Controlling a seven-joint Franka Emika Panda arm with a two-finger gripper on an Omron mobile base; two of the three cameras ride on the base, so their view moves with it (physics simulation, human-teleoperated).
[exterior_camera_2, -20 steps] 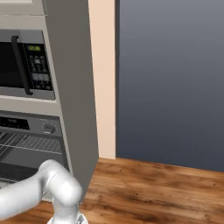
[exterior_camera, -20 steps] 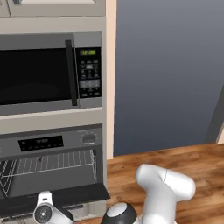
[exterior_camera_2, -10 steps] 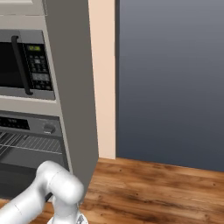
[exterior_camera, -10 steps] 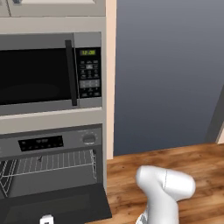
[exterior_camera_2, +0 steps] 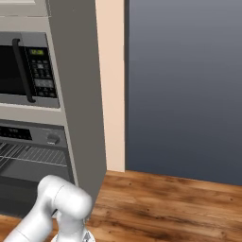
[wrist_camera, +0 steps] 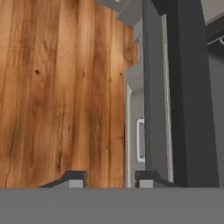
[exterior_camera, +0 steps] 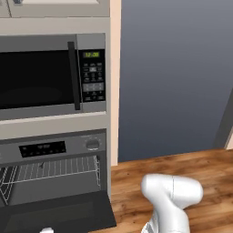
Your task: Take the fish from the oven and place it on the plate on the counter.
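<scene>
1. Low in the wall unit, the oven [exterior_camera: 54, 182] stands open, door [exterior_camera: 59, 216] folded down, wire rack [exterior_camera: 54, 170] bare; fish too small or hidden to tell.
2. Above sits a microwave [exterior_camera: 50, 75].
3. Fingers [wrist_camera: 76, 178] are spread, pinching nothing, over the wood floor [wrist_camera: 57, 87] beside the door's edge.

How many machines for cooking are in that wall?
2. The microwave sits on top, with its door shut. The oven is right below it, with its door folded down open and wire racks showing inside. More may be out of sight.
</scene>
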